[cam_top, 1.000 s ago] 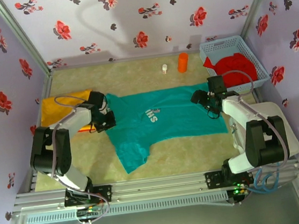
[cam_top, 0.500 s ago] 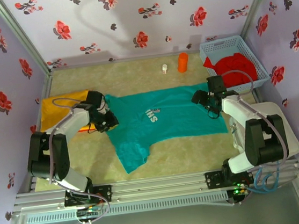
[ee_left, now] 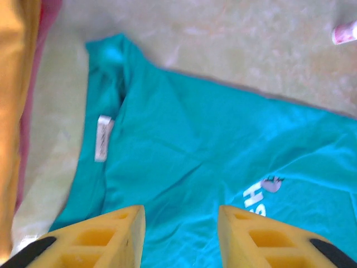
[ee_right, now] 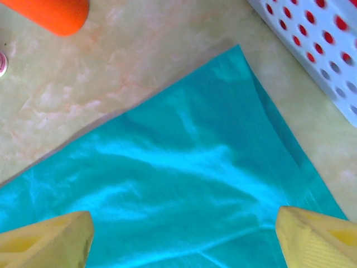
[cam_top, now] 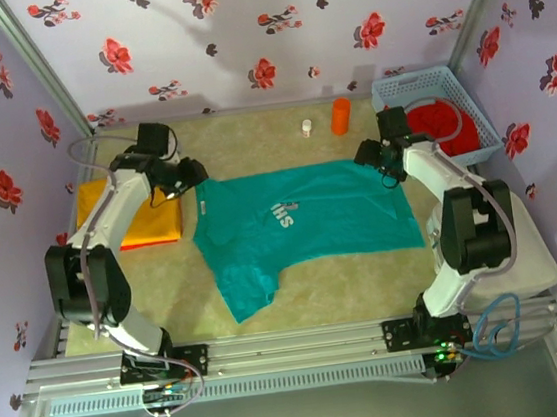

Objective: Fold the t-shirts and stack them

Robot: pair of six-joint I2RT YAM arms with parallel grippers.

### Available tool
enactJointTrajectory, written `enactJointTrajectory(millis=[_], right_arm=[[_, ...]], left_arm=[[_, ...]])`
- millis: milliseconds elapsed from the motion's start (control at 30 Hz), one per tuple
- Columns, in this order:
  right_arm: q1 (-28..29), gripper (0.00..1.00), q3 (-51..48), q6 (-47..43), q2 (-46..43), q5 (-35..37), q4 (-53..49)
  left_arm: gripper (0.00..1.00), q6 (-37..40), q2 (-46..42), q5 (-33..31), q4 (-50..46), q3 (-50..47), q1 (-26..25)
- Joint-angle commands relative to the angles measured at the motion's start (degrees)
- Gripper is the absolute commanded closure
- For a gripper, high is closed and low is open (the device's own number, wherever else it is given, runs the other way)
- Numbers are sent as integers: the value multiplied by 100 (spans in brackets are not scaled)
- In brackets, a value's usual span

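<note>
- Teal t-shirt (cam_top: 300,221) lies spread flat in the middle of the table, its long axis running left to right. Nearest the arm bases, a loose flap (cam_top: 251,294) juts toward me from its left half.
- From above I cannot tell whether that flap is a sleeve or a folded-over layer.
- The collar end, marked by a white label (ee_left: 101,138), is at the left and the straight hem edge is at the right.
- Left claw (ee_left: 181,229) hovers over the far-left collar corner. Its fingers are parted with nothing between them, and the cloth lies below.
- Right claw (ee_right: 184,245) hangs over the far-right corner, jaws spread wide and empty. That corner's tip sits just ahead of it, near the basket wall.
- My read is that each arm is nearer its own far corner. The coming move would then be a paired pinch on the far edge and a pull toward the near side, across the short axis.
- Yellow-orange t-shirt (cam_top: 154,223) sits folded just left of the teal one, partly under the left arm. A reddish strip shows at its near edge, and I cannot say what it is.
- At the far right, red t-shirts (cam_top: 450,123) are bunched in the blue basket (cam_top: 415,77), partly behind the right arm. I cannot count how many.
- Orange cylinder (cam_top: 340,116) and a small white bottle (cam_top: 305,127) stand beyond the far edge, apart from the cloth.
</note>
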Motion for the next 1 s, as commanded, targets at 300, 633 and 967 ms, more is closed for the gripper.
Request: enactJointTrajectory(millis=[300,633,967], right_arm=[[42,14,1389,-346,1693,-295,-624],[-10,15,1891,-436,2348,189,-922],[-38,14,2130,-468,2537,351,-917]], left_arm=[[64,-87,2078,835,801,573,-144],[66,80,2763,376,483,664,152],[67,582,3329,241,-154,1574,269]])
